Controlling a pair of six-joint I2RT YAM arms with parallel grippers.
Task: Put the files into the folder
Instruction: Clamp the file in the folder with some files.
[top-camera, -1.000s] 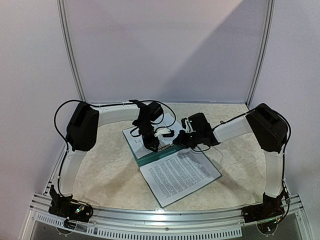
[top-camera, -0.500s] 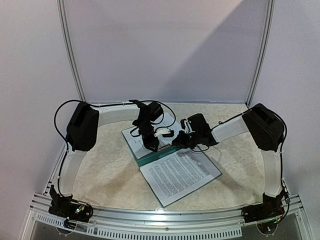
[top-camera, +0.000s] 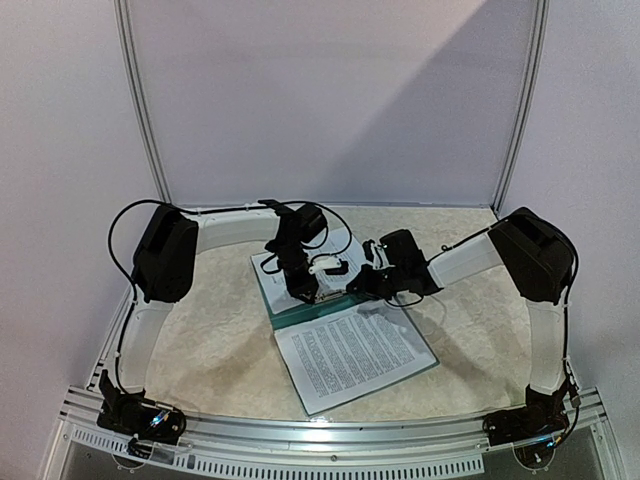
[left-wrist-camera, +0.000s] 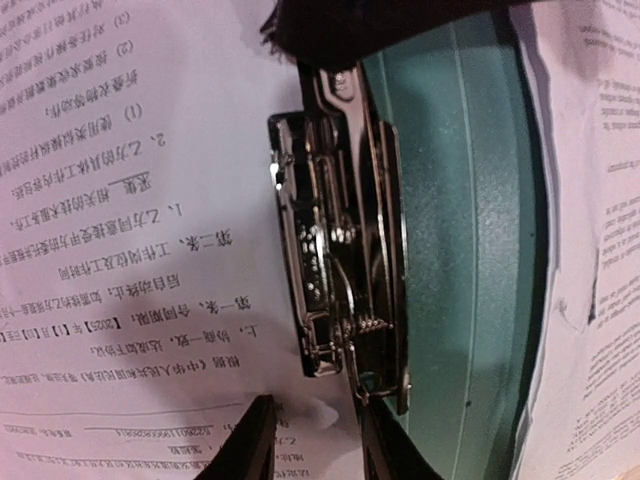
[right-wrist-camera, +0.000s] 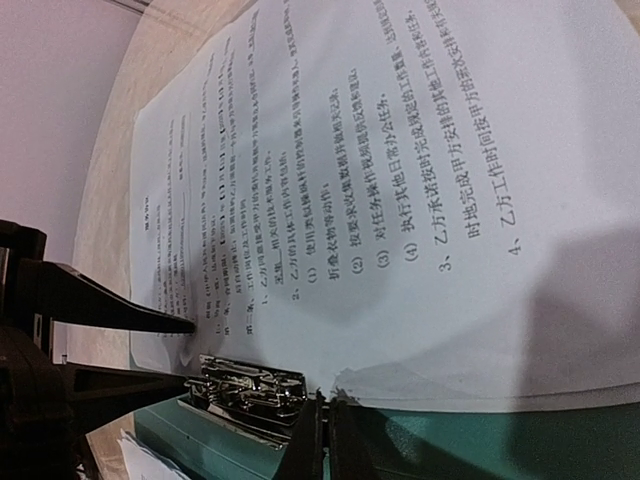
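The teal folder (top-camera: 300, 312) lies open in the middle of the table, its silver clip (left-wrist-camera: 340, 270) beside a printed sheet (left-wrist-camera: 130, 200). The files (top-camera: 355, 355), white sheets of dense black text, lie on the near cover. Their far edge (right-wrist-camera: 420, 200) stops short of the clip (right-wrist-camera: 250, 390). My left gripper (left-wrist-camera: 315, 445) stands part open at the clip's end, one finger (left-wrist-camera: 240, 440) over the paper and the other (left-wrist-camera: 385, 450) against the clip. My right gripper (right-wrist-camera: 325, 440) is shut, its tips by the printed sheet's edge right next to the clip.
More white paper (top-camera: 272, 265) lies on the folder's far side under the left arm. The two wrists (top-camera: 335, 272) sit close together over the folder. Raised panels and metal posts (top-camera: 140, 100) wall the table at the back and sides.
The files have slid and turned a little to the left, their near corner now further left. The right wrist has shifted slightly with them. The left gripper has stayed put.
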